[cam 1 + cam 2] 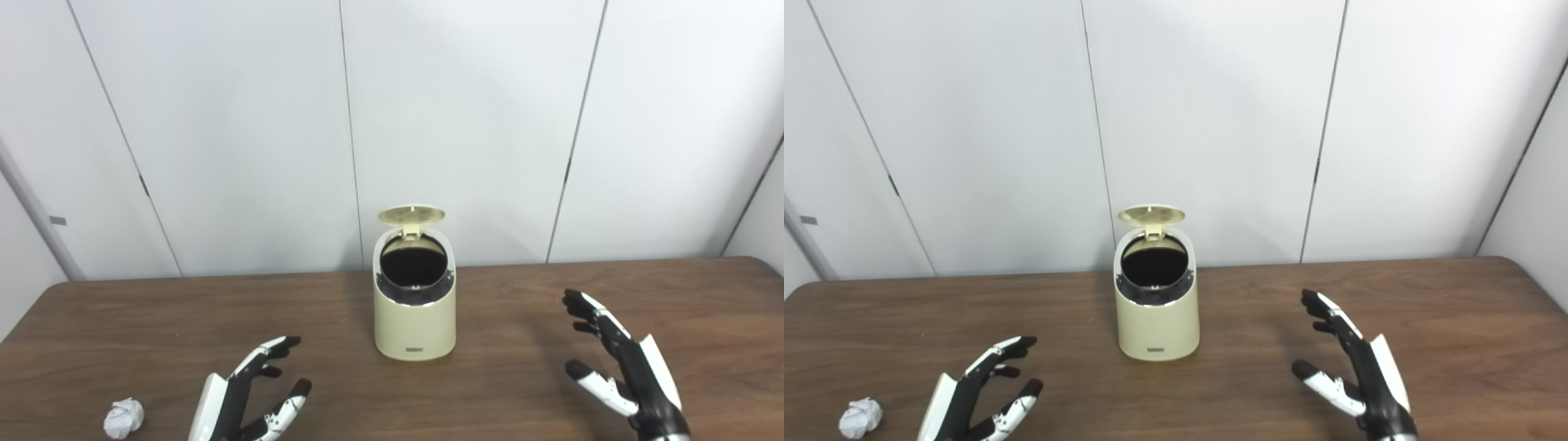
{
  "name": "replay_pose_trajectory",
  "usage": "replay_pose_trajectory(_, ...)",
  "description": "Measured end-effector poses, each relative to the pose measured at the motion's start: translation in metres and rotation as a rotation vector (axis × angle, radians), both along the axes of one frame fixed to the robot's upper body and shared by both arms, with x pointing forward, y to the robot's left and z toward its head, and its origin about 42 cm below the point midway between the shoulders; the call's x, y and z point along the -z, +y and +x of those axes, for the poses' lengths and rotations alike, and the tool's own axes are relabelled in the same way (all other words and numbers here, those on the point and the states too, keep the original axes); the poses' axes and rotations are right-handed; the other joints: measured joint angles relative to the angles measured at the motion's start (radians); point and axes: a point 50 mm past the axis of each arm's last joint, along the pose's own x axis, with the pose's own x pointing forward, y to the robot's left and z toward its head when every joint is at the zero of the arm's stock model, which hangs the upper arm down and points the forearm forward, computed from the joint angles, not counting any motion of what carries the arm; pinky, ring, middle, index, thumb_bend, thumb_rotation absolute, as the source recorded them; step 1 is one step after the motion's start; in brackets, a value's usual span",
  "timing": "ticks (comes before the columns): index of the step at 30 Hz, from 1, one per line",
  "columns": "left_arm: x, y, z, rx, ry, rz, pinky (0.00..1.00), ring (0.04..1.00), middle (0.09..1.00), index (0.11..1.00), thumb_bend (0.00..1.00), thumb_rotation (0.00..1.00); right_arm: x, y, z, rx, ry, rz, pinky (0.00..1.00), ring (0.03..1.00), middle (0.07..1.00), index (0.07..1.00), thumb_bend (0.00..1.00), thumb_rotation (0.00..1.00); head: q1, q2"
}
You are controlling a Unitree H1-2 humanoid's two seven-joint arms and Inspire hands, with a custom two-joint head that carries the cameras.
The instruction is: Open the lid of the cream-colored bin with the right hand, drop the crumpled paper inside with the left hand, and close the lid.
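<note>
Cream-colored bin (415,318) with lid (411,214); crumpled paper (124,418).

Bin: rounded, upright, at mid-table toward the far edge; small dark label low on its front; lid hinged at the back and raised, underside showing; dark round opening exposed. Paper: small white ball lying on the near left of the tabletop, well apart from the bin.

left hand (248,395): black frame, white shells | right hand (625,367): same, fingertips black
</note>
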Motion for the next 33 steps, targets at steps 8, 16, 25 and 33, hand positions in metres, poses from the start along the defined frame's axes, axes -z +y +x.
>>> replay_pose_trajectory(8, 0.0, 0.0, 0.0, 0.0, -0.001, -0.004, 0.66, 0.778, 0.806, 0.789, 0.5, 0.5, 0.0, 0.004, -0.005, 0.006, -0.046, 0.008, 0.76, 0.843, 0.863, 0.857, 0.79, 0.81, 0.014, 0.003)
replay_pose_trajectory(16, -0.002, 0.005, -0.007, -0.035, 0.014, 0.04, 0.66, 0.787, 0.82, 0.794, 0.71, 0.31, -0.002, 0.004, -0.004, 0.007, -0.078, 0.014, 0.77, 0.838, 0.85, 0.849, 0.82, 0.8, 0.051, 0.015)
replay_pose_trajectory(25, -0.045, 0.016, -0.024, -0.164, -0.047, 0.257, 0.59, 0.75, 0.792, 0.785, 0.91, 0.31, 0.0, -0.001, -0.004, 0.014, -0.078, 0.028, 0.76, 0.84, 0.857, 0.856, 0.83, 0.81, 0.115, 0.028)
replay_pose_trajectory(33, -0.093, 0.049, -0.056, -0.31, -0.072, 0.365, 0.61, 0.752, 0.79, 0.773, 0.96, 0.29, 0.001, -0.003, -0.004, 0.004, -0.079, 0.036, 0.77, 0.847, 0.861, 0.859, 0.8, 0.81, 0.167, 0.032)
